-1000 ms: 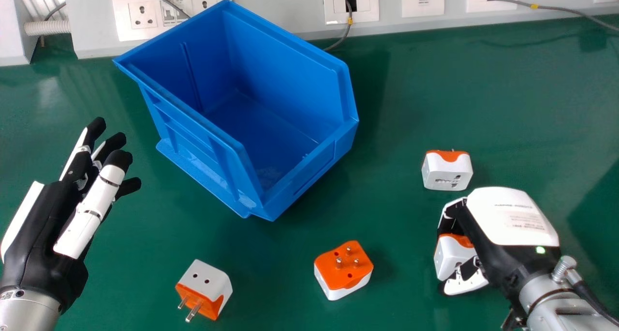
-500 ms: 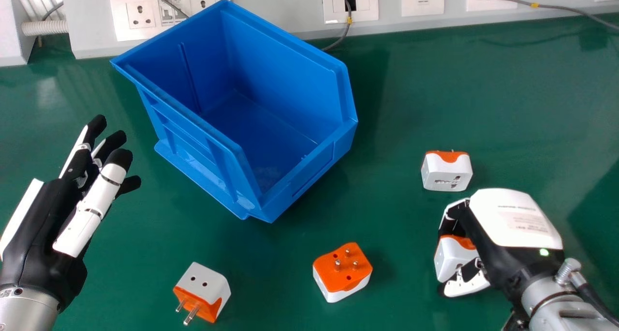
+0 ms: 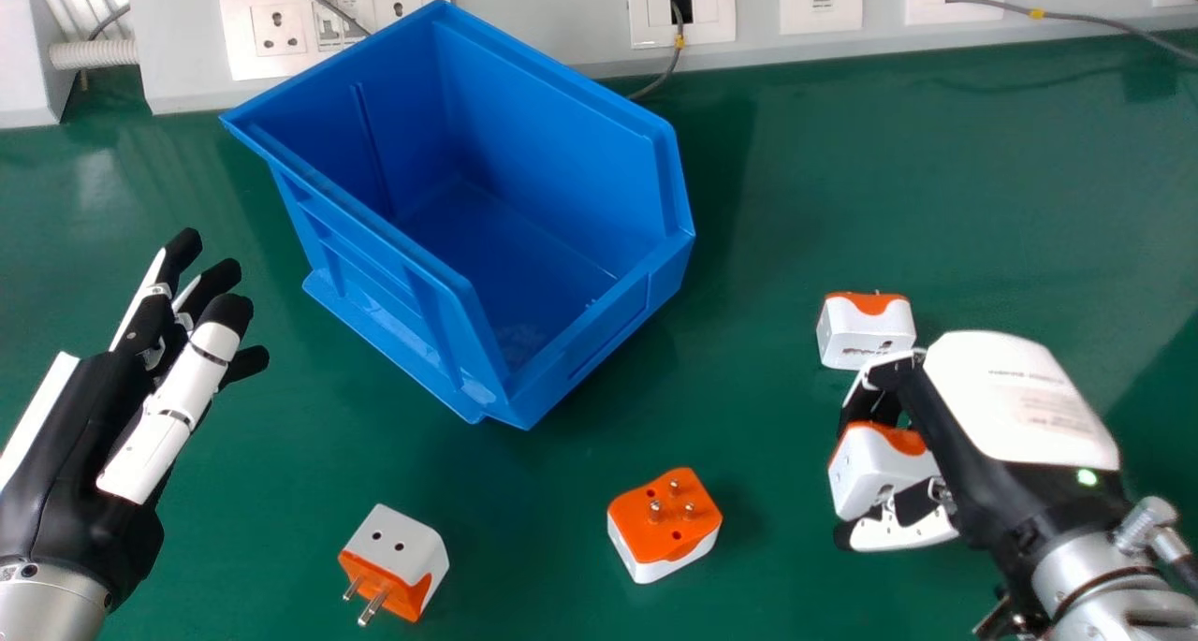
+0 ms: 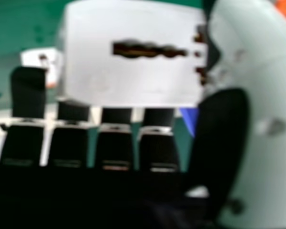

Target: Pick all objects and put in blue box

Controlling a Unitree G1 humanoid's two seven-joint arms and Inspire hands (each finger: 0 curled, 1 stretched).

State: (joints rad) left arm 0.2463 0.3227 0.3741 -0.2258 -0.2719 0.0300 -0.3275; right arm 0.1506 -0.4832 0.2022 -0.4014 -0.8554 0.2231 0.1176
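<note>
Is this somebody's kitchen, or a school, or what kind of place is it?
Probably a workshop or robot lab, not a kitchen. You can see a grey wall strip with white square sockets, a shiny green work surface, and a black and white robot hand with a silver forearm.

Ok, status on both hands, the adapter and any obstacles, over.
Right hand gripping one plug adapter, not yet in blue box. Left hand open, left of box. Second adapter close beyond right hand, could get bumped.
</note>
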